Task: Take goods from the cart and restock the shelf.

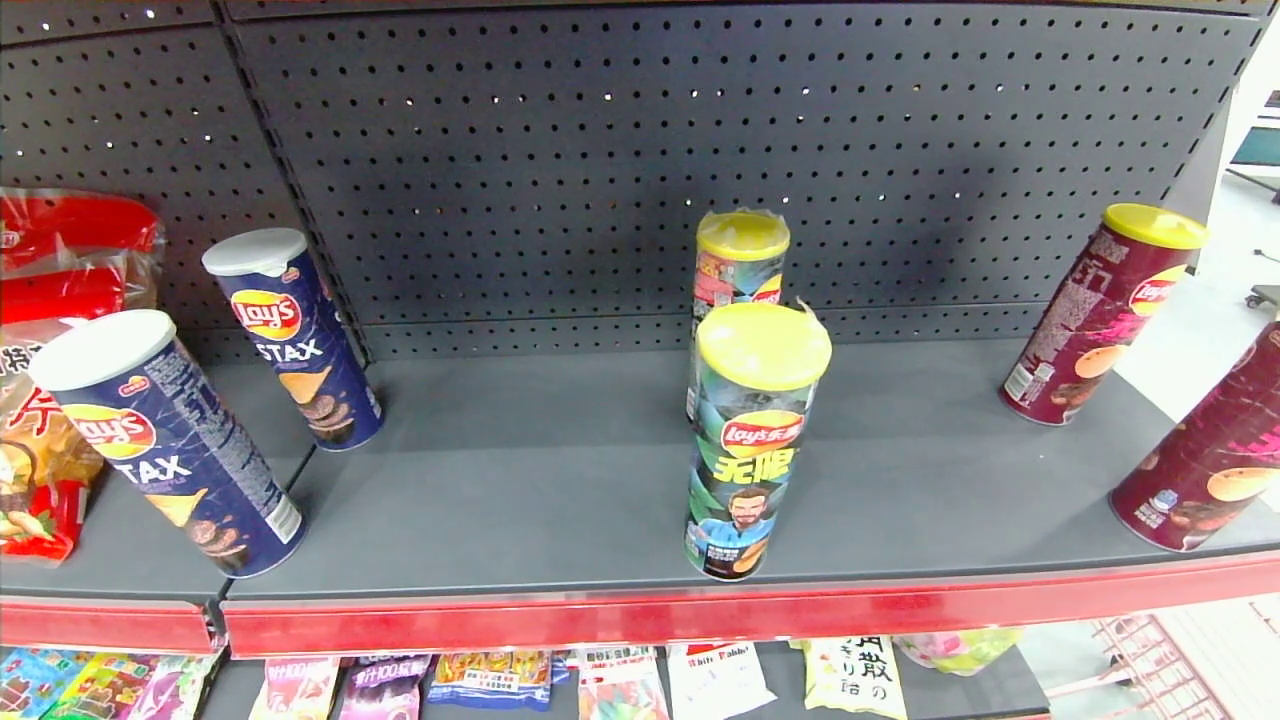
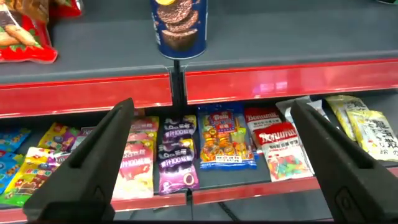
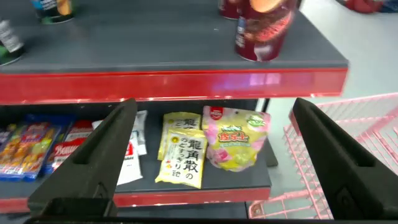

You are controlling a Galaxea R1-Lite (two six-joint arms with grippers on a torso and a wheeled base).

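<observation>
While the head view takes in chip cans standing on the grey shelf (image 1: 520,490), a green can (image 1: 755,440) right at the front edge, the right wrist view catches the pink cart (image 3: 373,109) off the shelf's end. Left gripper (image 2: 211,109) and right gripper (image 3: 214,106) both point forward at the lower snack bags (image 2: 227,137), jaws wide apart.

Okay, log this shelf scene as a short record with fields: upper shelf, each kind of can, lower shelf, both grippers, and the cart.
Upper shelf: six chip cans standing, none touching
Blue cans: two, left end, white lids
Green cans: two, middle, yellow lids, one behind the other
Maroon cans: two, right end
Lower shelf: snack bags lying flat
Left gripper: open, empty
Right gripper: open, empty
Cart: pink wire, past the shelf's right end
</observation>
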